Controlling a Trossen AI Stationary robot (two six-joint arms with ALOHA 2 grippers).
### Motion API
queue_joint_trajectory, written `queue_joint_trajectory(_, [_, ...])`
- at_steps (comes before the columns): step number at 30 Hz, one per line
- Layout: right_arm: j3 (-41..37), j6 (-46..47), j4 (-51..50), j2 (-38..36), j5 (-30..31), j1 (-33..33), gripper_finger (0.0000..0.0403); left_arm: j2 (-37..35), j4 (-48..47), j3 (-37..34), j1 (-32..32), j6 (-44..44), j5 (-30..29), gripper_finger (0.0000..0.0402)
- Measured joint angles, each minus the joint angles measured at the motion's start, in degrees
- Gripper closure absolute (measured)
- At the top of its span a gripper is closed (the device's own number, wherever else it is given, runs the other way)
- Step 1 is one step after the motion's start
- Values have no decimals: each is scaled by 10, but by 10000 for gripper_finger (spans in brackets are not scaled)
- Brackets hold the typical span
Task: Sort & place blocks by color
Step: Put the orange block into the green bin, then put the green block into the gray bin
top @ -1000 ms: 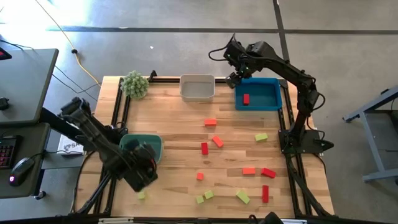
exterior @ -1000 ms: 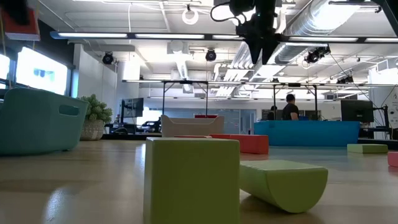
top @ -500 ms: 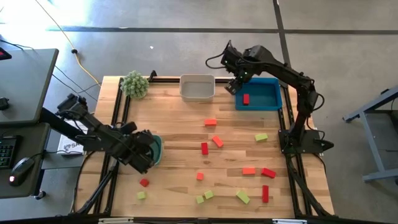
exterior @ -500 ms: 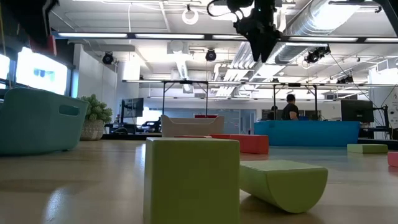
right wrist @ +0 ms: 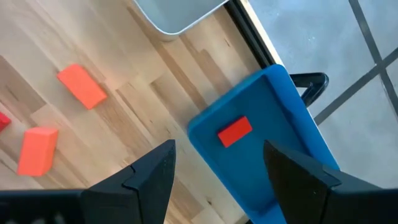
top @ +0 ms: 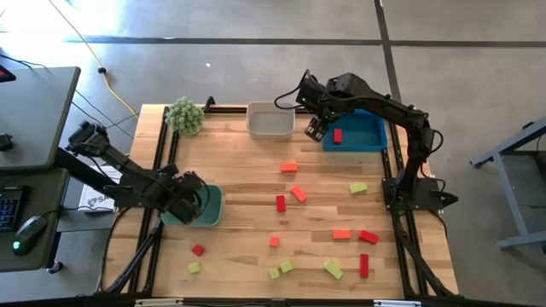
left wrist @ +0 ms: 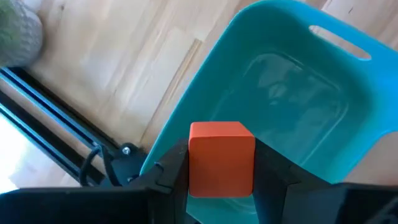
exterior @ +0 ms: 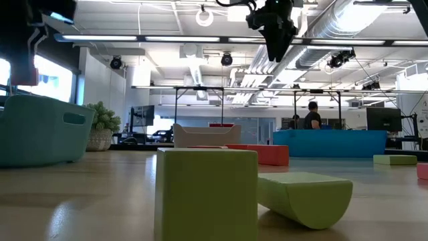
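I held the left gripper (left wrist: pixel 221 171) over the teal tray (left wrist: pixel 348 81) at the bench's (top: pixel 247 170) left side, fingers clamped on an orange block (left wrist: pixel 221 158), while the right gripper (right wrist: pixel 214 171) hung with fingers spread and empty beside the blue tray (right wrist: pixel 273 112) containing one red block (right wrist: pixel 235 132).

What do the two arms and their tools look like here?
Both arms are black, jointed links with dark cables looped along them. The left tool and the right tool each have two flat, wedge-shaped black fingers. No markings show.
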Motion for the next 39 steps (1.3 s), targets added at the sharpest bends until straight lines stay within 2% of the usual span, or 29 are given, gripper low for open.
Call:
queue_joint_trajectory(8, [0,52,0,0,-10,2,171,-61,103,-99,46,46,86,299])
queue_joint_trajectory(14, [0,95,1,0,-96,5,171,-76,173,-143,86,80,136,299])
queue_joint_trajectory(18, [0,105,2,0,-106,13,171,-76,187,-151,111,99,142,297])
queue_joint_trajectory(23, [0,134,0,0,-122,29,171,-77,188,-157,139,123,141,254])
queue_joint_trajectory(27, [0,159,0,0,-149,51,171,-77,201,-170,153,144,141,245])
queue_joint_trajectory(31, [0,182,0,0,-142,86,171,-77,213,-177,161,151,141,245])
queue_joint_trajectory(36, [-12,186,0,0,-90,133,171,-77,216,-177,172,169,146,244])
queue_joint_trajectory(39, [-33,168,0,-1,-84,157,171,-77,216,-176,184,191,150,244])
